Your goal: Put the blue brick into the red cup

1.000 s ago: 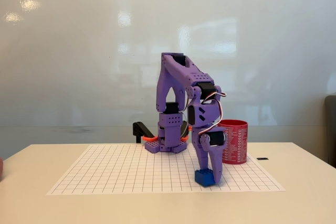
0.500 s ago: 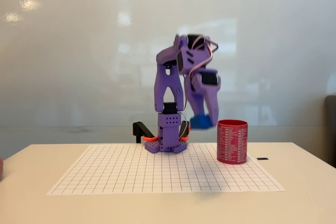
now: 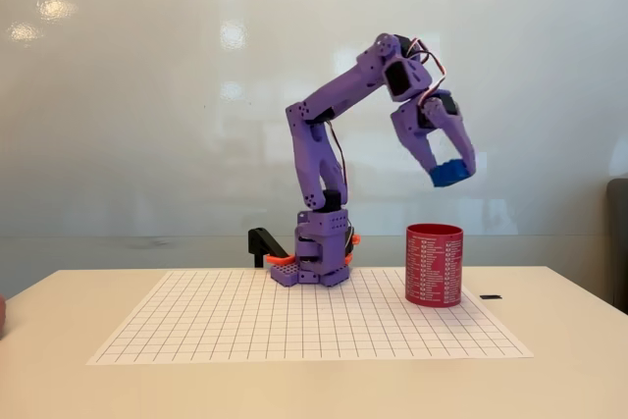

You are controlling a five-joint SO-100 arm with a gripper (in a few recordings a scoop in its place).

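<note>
A pale table point(image 3: 569, 360) fills the near part of the fixed view, with a glossy whitish wall point(image 3: 147, 95) behind it. On the table lies a white sheet printed with a black grid point(image 3: 245, 326), reaching from left of centre to the right part of the tabletop. At the far edge of this sheet stands the purple arm point(image 3: 319, 144), its base point(image 3: 319, 257) planted on the table, its lower link upright and its upper link slanting up to the right. From the top joint the wrist bends down to the right, ending in the end effector point(image 3: 453, 172), which hangs high in the air. The end effector is closed on the blue brick point(image 3: 451, 174), which sits tilted between the finger ends. The brick is above the red cup point(image 3: 434, 264) and slightly to its right, well clear of the rim. The cup stands upright on the right part of the grid sheet, to the right of the arm's base, with rows of small white print around its side. A small black object point(image 3: 263, 242) sits just left of the base, and a small dark mark point(image 3: 491, 296) lies on the table right of the cup.
</note>
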